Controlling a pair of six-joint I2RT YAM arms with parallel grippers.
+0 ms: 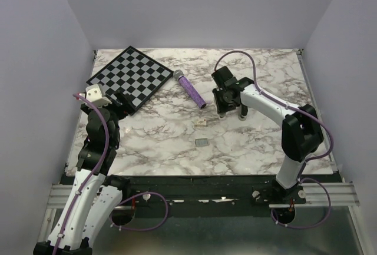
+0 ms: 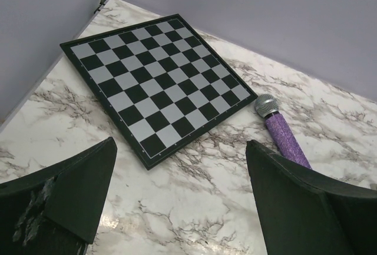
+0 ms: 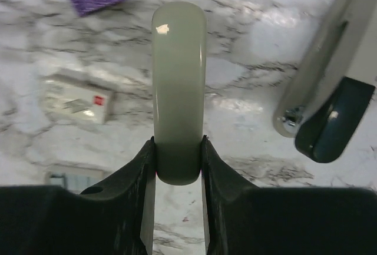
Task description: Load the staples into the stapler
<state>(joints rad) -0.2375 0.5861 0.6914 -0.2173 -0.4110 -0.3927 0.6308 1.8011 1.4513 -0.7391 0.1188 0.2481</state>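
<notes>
A marble-patterned bench [image 1: 153,143] carries one black-and-white chessboard [image 1: 131,77], one glittery purple microphone [image 1: 189,89], one small cream box [image 1: 201,123] and one block of staples [image 1: 201,142]. The staples are a tiny, flat, silver-grey rectangle lying near the bench's middle, just nearer the arms than the cream box and touching nothing. The right wrist view shows two staplers: the right gripper [image 3: 178,149] is clamped partway closed around a pale grey-green stapler [image 3: 178,72], and a second stapler [image 3: 330,60], pale with a dark teal part, lies beside it. The left gripper [image 2: 181,146] is spread wide and holds nothing, near the chessboard.
</notes>
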